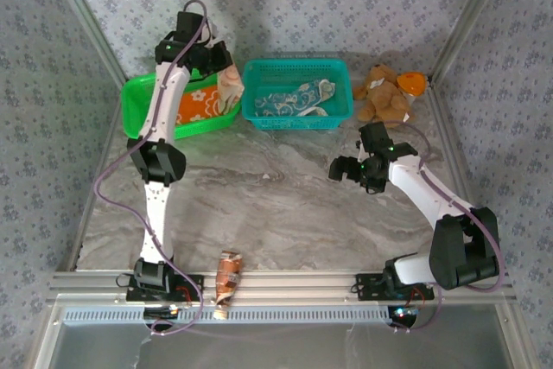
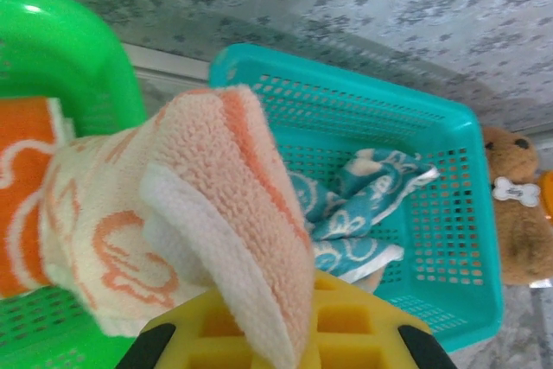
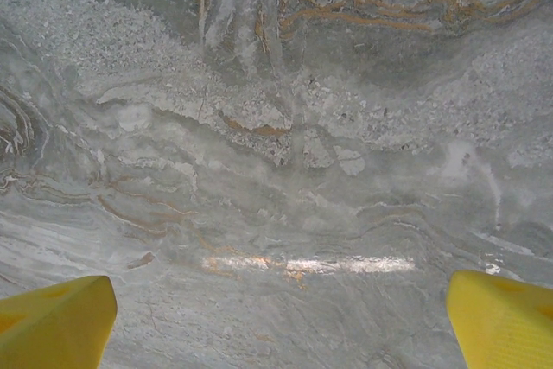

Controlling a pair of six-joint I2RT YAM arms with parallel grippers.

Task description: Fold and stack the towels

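Observation:
My left gripper (image 1: 218,60) is shut on the pale peach towel (image 1: 230,84), which hangs from it over the gap between the two baskets. In the left wrist view the peach towel (image 2: 216,213) drapes out of the yellow fingers (image 2: 363,334) of the left gripper (image 2: 276,339). The orange towel (image 1: 194,105) lies in the green basket (image 1: 138,97); its edge (image 2: 22,196) shows at the left of the left wrist view. The teal towel (image 1: 298,99) lies crumpled in the teal basket (image 1: 341,84), and the same towel (image 2: 363,213) shows in the left wrist view. My right gripper (image 1: 344,170) hovers open over bare marble, fingertips (image 3: 52,321) wide apart.
A brown teddy bear (image 1: 384,92) sits at the back right, beside the teal basket (image 2: 458,239). A small brown crumpled packet (image 1: 229,274) lies at the table's front rail. Patterned walls enclose the marble table (image 1: 285,205) on three sides.

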